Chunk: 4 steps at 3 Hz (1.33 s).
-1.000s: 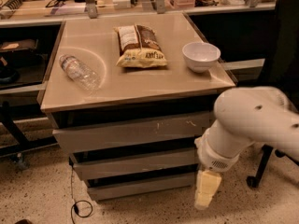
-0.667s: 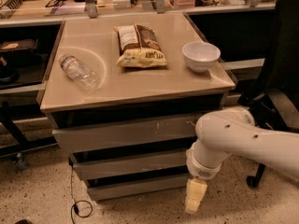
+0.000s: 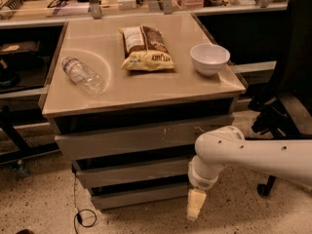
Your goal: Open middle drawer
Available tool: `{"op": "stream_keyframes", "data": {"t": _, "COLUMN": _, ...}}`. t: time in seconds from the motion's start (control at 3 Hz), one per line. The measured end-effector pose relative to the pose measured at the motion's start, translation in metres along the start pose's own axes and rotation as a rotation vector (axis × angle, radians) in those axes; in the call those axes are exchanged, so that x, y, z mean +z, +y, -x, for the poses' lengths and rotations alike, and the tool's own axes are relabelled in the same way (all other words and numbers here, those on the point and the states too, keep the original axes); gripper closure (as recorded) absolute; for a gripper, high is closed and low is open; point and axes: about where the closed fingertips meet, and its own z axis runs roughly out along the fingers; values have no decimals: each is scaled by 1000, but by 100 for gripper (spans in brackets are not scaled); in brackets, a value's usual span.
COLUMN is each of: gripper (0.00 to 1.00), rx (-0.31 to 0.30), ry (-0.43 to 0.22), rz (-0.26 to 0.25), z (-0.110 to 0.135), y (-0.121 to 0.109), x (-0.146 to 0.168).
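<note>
The cabinet has three stacked grey-beige drawer fronts. The top one (image 3: 141, 138) is the largest and has white scratch marks. The middle drawer (image 3: 134, 172) is a plain flat front below it, closed. The bottom front (image 3: 139, 196) is the smallest. My gripper (image 3: 195, 204) hangs pointing down from the white arm (image 3: 243, 152), in front of the right end of the bottom front and just below the middle drawer's right corner.
On the cabinet top (image 3: 146, 89) lie a plastic water bottle (image 3: 83, 74), a chip bag (image 3: 146, 48) and a white bowl (image 3: 209, 58). A black office chair (image 3: 287, 91) stands at the right. A cable (image 3: 83, 216) lies on the floor at the lower left.
The arm has swung left and lower, bringing the gripper from right of the cabinet to in front of the lower drawers' right end. The drawers have not moved.
</note>
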Motion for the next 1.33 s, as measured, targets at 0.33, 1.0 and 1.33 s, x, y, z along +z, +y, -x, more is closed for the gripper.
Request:
{"op": "stream_keyframes", "data": {"t": 0.33, "gripper": 0, "rx": 6, "ry": 4, "rz": -34, "z": 2, "y": -24, "x": 23}}
{"op": "stream_keyframes", "data": {"t": 1.0, "gripper": 0, "rx": 49, "ry": 39, "rz": -125, "z": -12, "y": -84, "x": 66}}
{"op": "stream_keyframes", "data": {"t": 1.33, "gripper": 0, "rx": 65, "ry": 51, "rz": -155, "z": -19, "y": -101, "x": 76}}
